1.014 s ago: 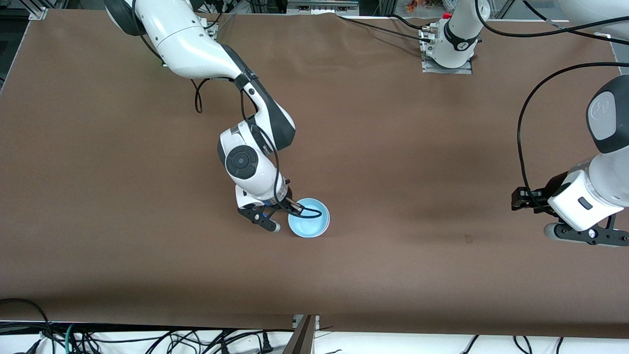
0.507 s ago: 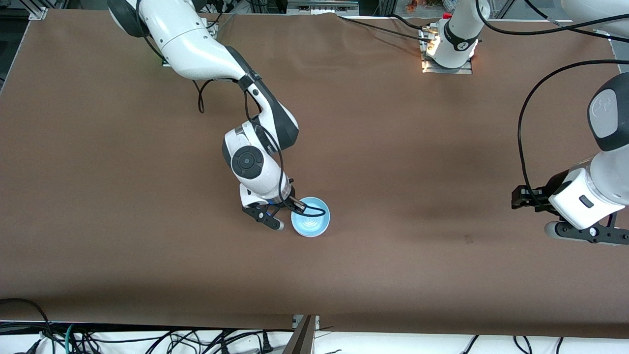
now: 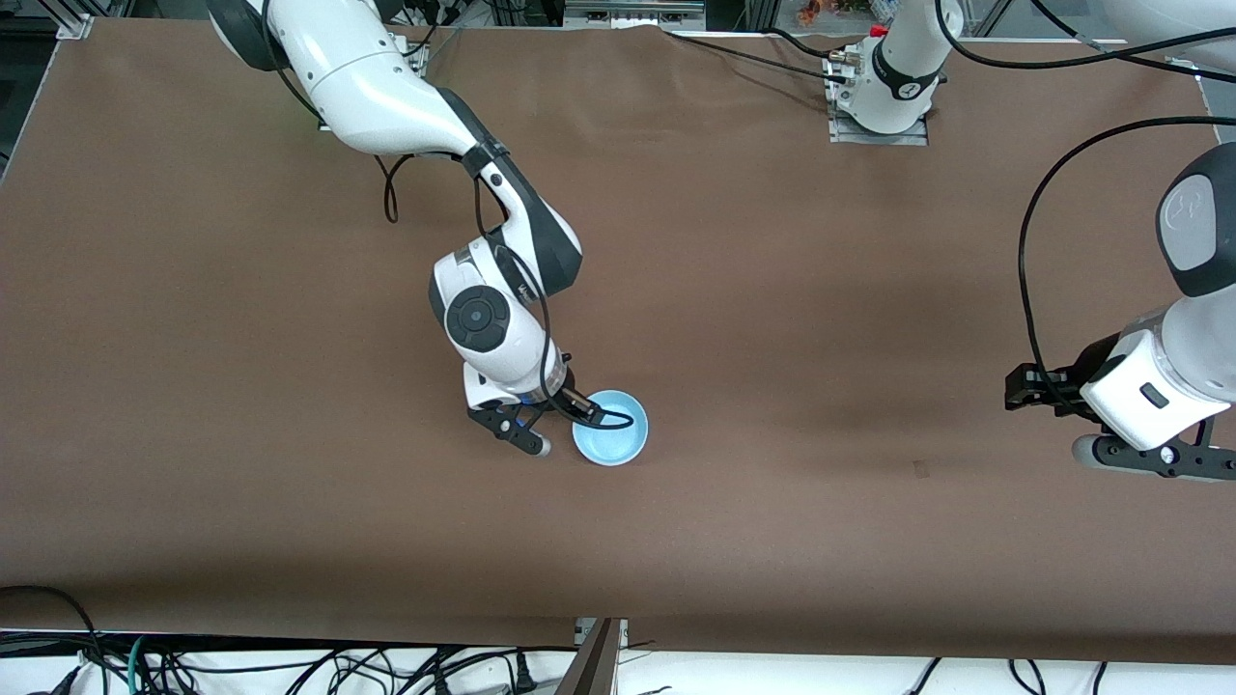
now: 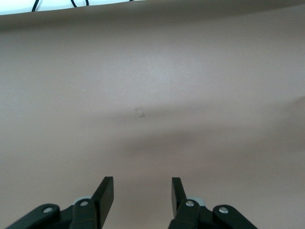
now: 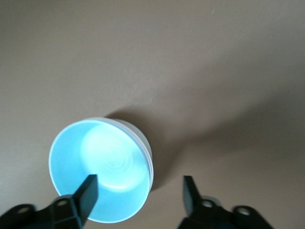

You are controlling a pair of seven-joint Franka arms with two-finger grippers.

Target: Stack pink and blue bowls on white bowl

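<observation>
Your right gripper (image 3: pixel 552 429) sits low at the blue bowl (image 3: pixel 609 441), near the middle of the brown table (image 3: pixel 290 434). Its fingers (image 5: pixel 86 193) are spread wide: in the right wrist view one finger is over the bowl's inside and the other over the bare table, so the rim lies between them, gripped by neither. A white rim (image 5: pixel 145 143) shows just under the blue one, so the blue bowl is nested in another bowl. Your left gripper (image 4: pixel 142 194) waits over bare table at the left arm's end, at about three o'clock from the bowl, jaws partly open and holding nothing.
</observation>
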